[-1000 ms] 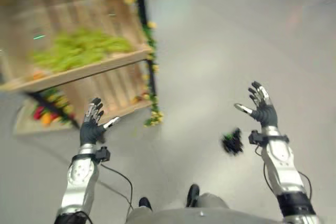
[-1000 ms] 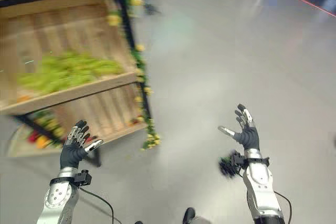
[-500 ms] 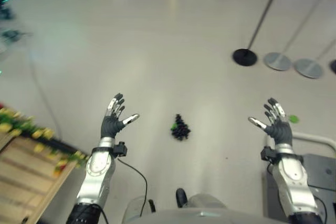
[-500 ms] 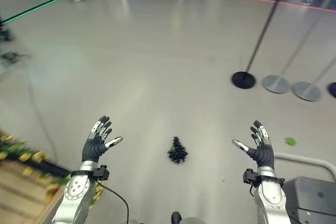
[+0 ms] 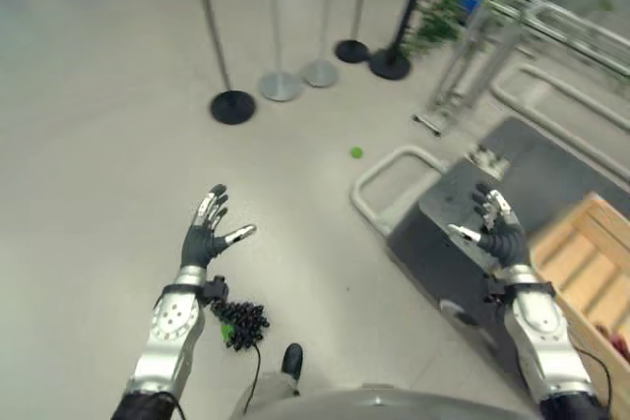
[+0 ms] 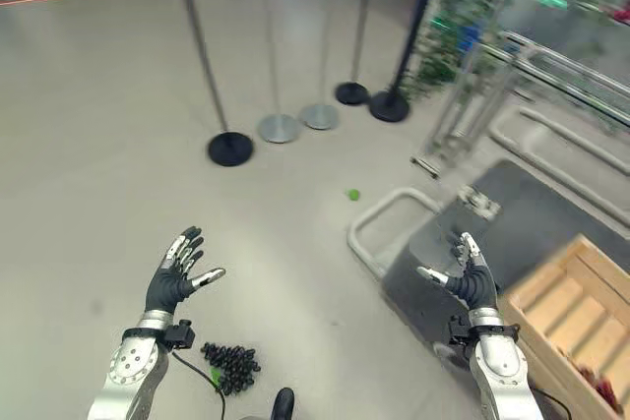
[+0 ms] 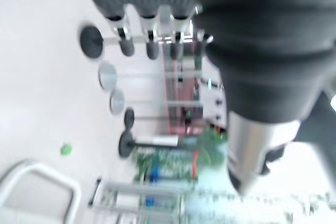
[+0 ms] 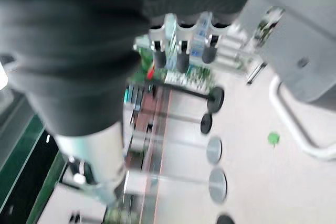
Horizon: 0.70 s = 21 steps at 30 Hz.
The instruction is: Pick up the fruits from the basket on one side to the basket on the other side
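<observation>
Above the grey floor (image 5: pixel 118 125), the left hand (image 5: pixel 204 235) and right hand (image 5: pixel 500 233) are raised with fingers spread, holding nothing; dark grapes (image 5: pixel 239 323) lie below.

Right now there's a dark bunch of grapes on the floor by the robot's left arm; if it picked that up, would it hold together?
Probably not neatly. The grapes look like a loose cluster of small round berries, so the bunch would likely sag and could shed some. Loose ones would probably roll on the smooth floor. They seem soft, so the fingers might crush them.
</observation>
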{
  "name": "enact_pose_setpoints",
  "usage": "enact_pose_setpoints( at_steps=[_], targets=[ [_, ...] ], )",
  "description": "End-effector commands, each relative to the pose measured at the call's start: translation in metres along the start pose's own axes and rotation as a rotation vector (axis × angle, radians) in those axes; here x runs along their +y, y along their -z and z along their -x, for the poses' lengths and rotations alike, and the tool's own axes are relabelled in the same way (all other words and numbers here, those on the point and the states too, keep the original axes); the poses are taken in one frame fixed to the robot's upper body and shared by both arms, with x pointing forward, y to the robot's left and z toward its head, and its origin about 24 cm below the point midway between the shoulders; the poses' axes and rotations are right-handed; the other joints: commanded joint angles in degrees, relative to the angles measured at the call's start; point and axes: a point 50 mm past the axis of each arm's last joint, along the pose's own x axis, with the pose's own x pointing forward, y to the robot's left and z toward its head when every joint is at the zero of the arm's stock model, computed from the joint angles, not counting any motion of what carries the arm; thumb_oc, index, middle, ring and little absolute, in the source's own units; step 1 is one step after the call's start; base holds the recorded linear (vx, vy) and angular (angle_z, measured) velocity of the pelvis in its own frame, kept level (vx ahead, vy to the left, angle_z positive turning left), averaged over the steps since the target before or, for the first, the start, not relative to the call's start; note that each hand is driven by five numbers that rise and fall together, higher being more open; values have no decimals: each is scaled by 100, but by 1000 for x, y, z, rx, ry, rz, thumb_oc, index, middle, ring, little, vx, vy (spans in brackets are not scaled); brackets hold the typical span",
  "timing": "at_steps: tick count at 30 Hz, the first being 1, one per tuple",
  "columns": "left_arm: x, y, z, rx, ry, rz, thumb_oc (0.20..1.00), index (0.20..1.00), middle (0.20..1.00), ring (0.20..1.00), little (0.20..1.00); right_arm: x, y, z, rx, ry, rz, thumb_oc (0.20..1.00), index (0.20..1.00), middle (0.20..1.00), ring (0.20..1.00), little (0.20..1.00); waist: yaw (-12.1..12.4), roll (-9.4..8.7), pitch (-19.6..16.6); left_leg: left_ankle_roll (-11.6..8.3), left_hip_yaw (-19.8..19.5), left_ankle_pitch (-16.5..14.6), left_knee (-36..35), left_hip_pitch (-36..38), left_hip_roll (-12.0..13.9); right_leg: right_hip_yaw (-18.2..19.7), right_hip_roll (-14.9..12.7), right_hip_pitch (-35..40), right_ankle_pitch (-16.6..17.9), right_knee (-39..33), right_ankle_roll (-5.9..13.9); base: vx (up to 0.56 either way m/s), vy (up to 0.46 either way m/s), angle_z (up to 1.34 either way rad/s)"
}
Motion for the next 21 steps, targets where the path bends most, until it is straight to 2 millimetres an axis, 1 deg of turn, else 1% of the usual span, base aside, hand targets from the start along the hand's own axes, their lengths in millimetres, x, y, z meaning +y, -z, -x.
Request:
enact_pose_setpoints(
  at_steps=[1, 2, 3, 4, 5, 6, 7, 8, 9, 10, 11, 13, 14, 15, 17, 19, 20, 21],
  targets=[
    [14, -36, -5, -196, -45, -8, 1000, 1000, 1000, 1000, 1000, 7, -27, -18, -154, -18, 13, 1000, 1000, 1000, 1000, 1000, 68, -110, -22, -324, 934, -623, -170, 244, 447, -1994, -423, -489, 1096, -1137, 39, -106, 191, -208],
    [14, -41, -7, -215, -44, -12, 1000, 1000, 1000, 1000, 1000, 9, -26, -17, -148, -29, 20, 1000, 1000, 1000, 1000, 1000, 88, -15, -1, -342, 1064, -597, -147, 233, 539, -2407, -632, -461, 999, -1133, 47, -144, 162, -235],
    [14, -41, -8, -223, -54, -16, 1000, 1000, 1000, 1000, 1000, 12, -28, -20, -161, -38, 26, 1000, 1000, 1000, 1000, 1000, 84, 22, 16, -374, 1349, -633, -181, 261, 644, -2882, -806, -556, 1105, -1181, 39, -114, 132, -162],
    [16, -43, -10, -233, -73, -22, 1000, 1000, 1000, 1000, 1000, 13, -28, -20, -162, -37, 23, 1000, 1000, 1000, 1000, 1000, 106, 19, 34, -390, 1659, -720, -143, 376, 716, -3390, -918, -581, 1120, -1178, 21, -128, 131, -186],
    [16, -45, -12, -243, -77, -31, 1000, 1000, 1000, 1000, 1000, 15, -29, -21, -167, -33, 20, 1000, 1000, 1000, 1000, 1000, 202, 31, 72, -404, 1975, -732, -139, 439, 819, -4037, -1192, -626, 1207, -1138, 53, -121, 102, -181],
    [18, -45, -11, -239, -85, -43, 1000, 1000, 1000, 1000, 1000, 17, -31, -22, -178, -36, 23, 1000, 1000, 1000, 1000, 1000, 354, 40, 78, -417, 2329, -810, -87, 487, 923, -4913, -1492, -476, 1164, -1047, 34, -112, 100, -213],
    [19, -43, -9, -229, -90, -45, 1000, 1000, 1000, 1000, 1000, 19, -30, -24, -172, -42, 27, 1000, 1000, 1000, 1000, 1000, 454, 63, 69, -456, 2527, -945, -93, 606, 984, -5397, -1638, -284, 1114, -959, 88, -87, 129, -224],
    [18, -41, -7, -218, -90, -43, 1000, 1000, 1000, 1000, 1000, 20, -29, -26, -167, -41, 28, 1000, 1000, 1000, 1000, 1000, 479, 72, 89, -427, 2820, -964, -147, 727, 1024, -5690, -1755, -261, 1106, -682, 89, -52, 125, -207],
    [17, -40, -7, -213, -91, -41, 1000, 1000, 1000, 1000, 1000, 19, -27, -26, -156, -38, 35, 1000, 1000, 1000, 1000, 1000, 412, 65, 73, -399, 3053, -971, -167, 796, 1043, -5782, -1773, -269, 1104, -473, 94, -68, 75, -202],
    [17, -38, -7, -206, -96, -38, 1000, 1000, 1000, 1000, 1000, 17, -24, -25, -140, -36, 41, 1000, 1000, 1000, 1000, 1000, 388, 39, 54, -363, 3272, -1010, -208, 909, 1036, -5741, -1748, -259, 1099, -343, 141, -31, 3, -137],
    [17, -36, -6, -200, -99, -31, 1000, 1000, 1000, 1000, 1000, 15, -22, -24, -128, -34, 45, 1000, 1000, 1000, 1000, 1000, 344, 18, 25, -363, 3399, -1012, -221, 948, 1038, -5745, -1703, -175, 1105, -398, 182, -23, -45, -143],
    [15, -32, -5, -178, -108, -16, 1000, 1000, 1000, 1000, 1000, 13, -18, -20, -109, -27, 47, 1000, 1000, 1000, 1000, 1000, 297, -5, -42, -337, 3558, -1020, -221, 973, 1000, -5663, -1569, -31, 1106, -632, 231, -23, -83, -101],
    [15, -31, -4, -176, -108, -16, 1000, 1000, 1000, 1000, 1000, 12, -18, -19, -107, -27, 47, 1000, 1000, 1000, 1000, 1000, 312, -4, -49, -338, 3574, -1022, -221, 977, 1003, -5650, -1559, -26, 1120, -657, 231, 11, -164, -102],
    [15, -29, -4, -167, -112, -8, 1000, 1000, 1000, 1000, 1000, 9, -15, -16, -94, -16, 44, 1000, 1000, 1000, 1000, 1000, 216, 20, -84, -368, 3744, -989, -238, 1031, 1045, -5457, -1491, -18, 1188, -967, 213, 27, -177, -108],
    [13, -26, -3, -158, -115, 1, 1000, 1000, 1000, 1000, 1000, 5, -13, -14, -83, 1, 50, 1000, 1000, 1000, 1000, 1000, 173, 42, -116, -435, 3874, -967, -105, 1020, 1154, -5324, -1361, 103, 1220, -1319, 168, 25, -229, -106],
    [12, -25, -3, -152, -117, 3, 1000, 1000, 1000, 1000, 1000, 4, -13, -13, -82, 3, 49, 1000, 1000, 1000, 1000, 1000, 149, 57, -136, -466, 3930, -947, -86, 1033, 1208, -5232, -1298, 134, 1201, -1393, 156, 30, -203, -46],
    [10, -24, -3, -150, -112, 9, 1000, 1000, 1000, 1000, 1000, 1, -13, -10, -83, 10, 48, 1000, 1000, 1000, 1000, 1000, 82, 92, -156, -558, 3966, -863, -54, 1054, 1319, -5078, -1173, 180, 1142, -1501, 92, 47, -230, -38],
    [9, -23, -3, -145, -109, 13, 1000, 1000, 1000, 1000, 1000, 0, -12, -10, -79, 11, 49, 1000, 1000, 1000, 1000, 1000, 70, 115, -167, -592, 3987, -837, -45, 1060, 1360, -5043, -1129, 216, 1126, -1553, 68, 62, -307, -44]
  ],
)
